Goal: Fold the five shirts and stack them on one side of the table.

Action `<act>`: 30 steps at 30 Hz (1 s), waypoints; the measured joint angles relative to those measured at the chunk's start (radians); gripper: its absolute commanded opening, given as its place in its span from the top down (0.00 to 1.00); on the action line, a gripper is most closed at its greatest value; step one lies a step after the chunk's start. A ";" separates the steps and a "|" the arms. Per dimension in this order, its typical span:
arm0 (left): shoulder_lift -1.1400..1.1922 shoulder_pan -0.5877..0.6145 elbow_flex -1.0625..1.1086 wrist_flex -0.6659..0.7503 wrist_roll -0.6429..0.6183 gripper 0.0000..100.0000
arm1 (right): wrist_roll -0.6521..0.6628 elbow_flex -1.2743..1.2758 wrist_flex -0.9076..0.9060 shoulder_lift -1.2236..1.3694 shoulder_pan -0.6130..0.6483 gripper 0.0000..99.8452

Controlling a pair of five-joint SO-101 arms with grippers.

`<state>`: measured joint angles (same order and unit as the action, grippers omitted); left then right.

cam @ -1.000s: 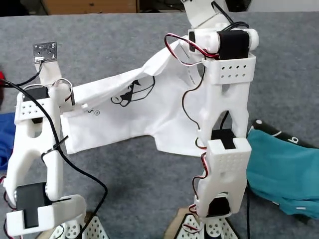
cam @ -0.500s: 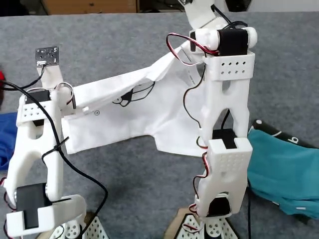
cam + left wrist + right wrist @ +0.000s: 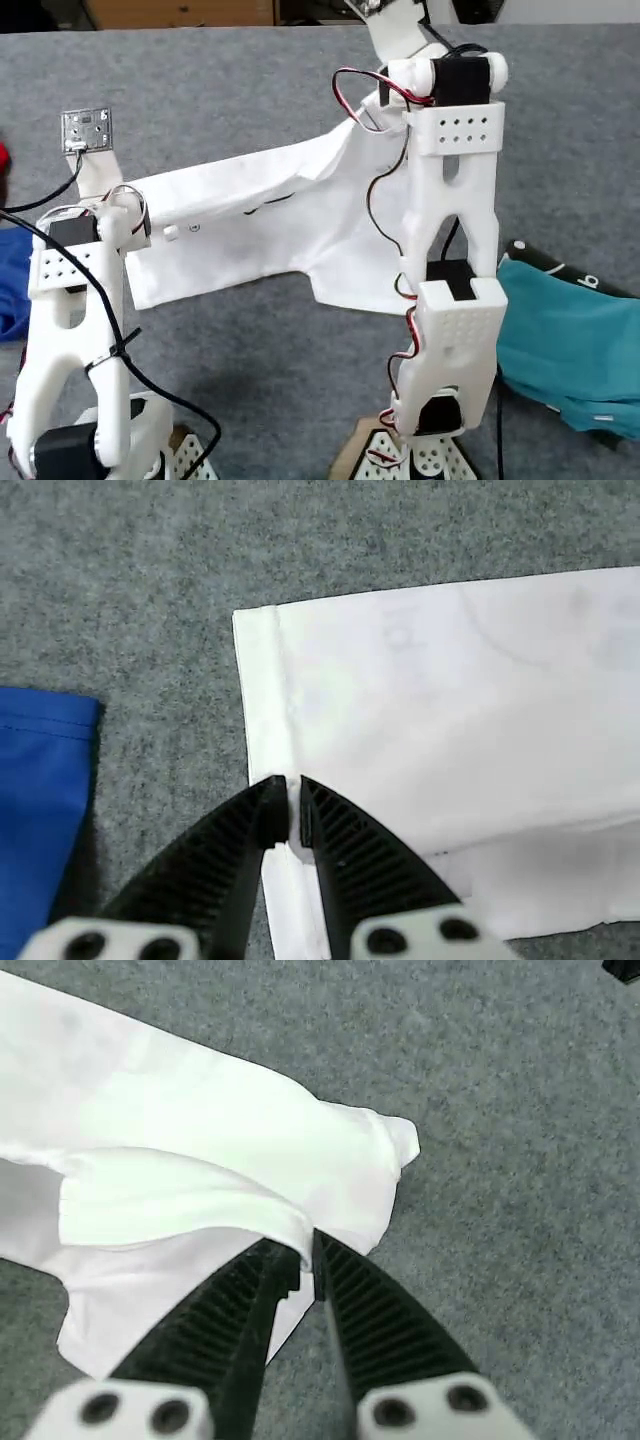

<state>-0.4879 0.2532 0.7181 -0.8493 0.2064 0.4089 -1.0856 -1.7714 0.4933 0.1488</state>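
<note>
The white shirt [image 3: 250,225] lies spread on the grey table [image 3: 220,70] between the two arms. One long edge is lifted off the surface and stretched into a band from one pincer to the other. The left pincer [image 3: 288,815] is clamped on that edge near a corner, with cloth nipped between its closed tips. The flat part of the shirt reaches out ahead of it and under it. The right pincer [image 3: 306,1258] is likewise closed on a raised fold at the shirt's other end, and the loose layers sag away from its tips onto the table.

The step in hand looks like the first lengthwise fold of this shirt: the gripped edge is to be carried over the part that lies flat.

The next move calls for the right pincer to travel while the left stays still and keeps its hold. The right one should lower its end so the edges meet squarely, then let go, or the fold will skew.

A blue shirt [image 3: 40,790] lies just beside the left pincer, apart from the white one. A teal shirt [image 3: 565,335] sits crumpled well away from the right pincer, near that arm's base. Both look unfolded.
</note>
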 measured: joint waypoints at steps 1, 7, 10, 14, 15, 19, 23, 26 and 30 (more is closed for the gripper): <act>0.000 0.000 0.005 0.000 0.000 0.98 | 0.000 0.028 0.000 -0.018 0.000 1.00; 0.000 0.000 0.015 0.000 0.000 0.98 | 0.002 0.178 0.000 -0.118 -0.020 1.00; 0.000 0.000 0.015 0.000 0.000 0.98 | 0.020 0.259 0.003 -0.160 -0.043 1.00; -0.003 -0.003 0.055 0.000 0.000 0.98 | 0.054 0.410 0.040 -0.244 -0.052 1.00; -0.005 -0.009 0.069 0.000 0.000 0.98 | 0.063 0.457 0.055 -0.272 -0.054 1.00; -0.011 -0.043 0.107 0.000 0.000 0.98 | 0.097 0.712 0.170 -0.402 -0.055 1.00; -0.012 -0.046 0.109 0.005 0.000 0.98 | 0.140 1.059 0.341 -0.571 -0.055 1.00; -0.012 -0.031 0.109 0.008 0.000 0.98 | 0.175 1.346 0.480 -0.710 -0.055 1.00; -0.012 -0.008 0.109 0.011 0.000 0.98 | 0.221 1.694 0.637 -0.865 -0.061 1.00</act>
<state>-0.5002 0.2455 0.8270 -0.8385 0.2064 0.6299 0.6084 -1.1347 -0.3721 0.0875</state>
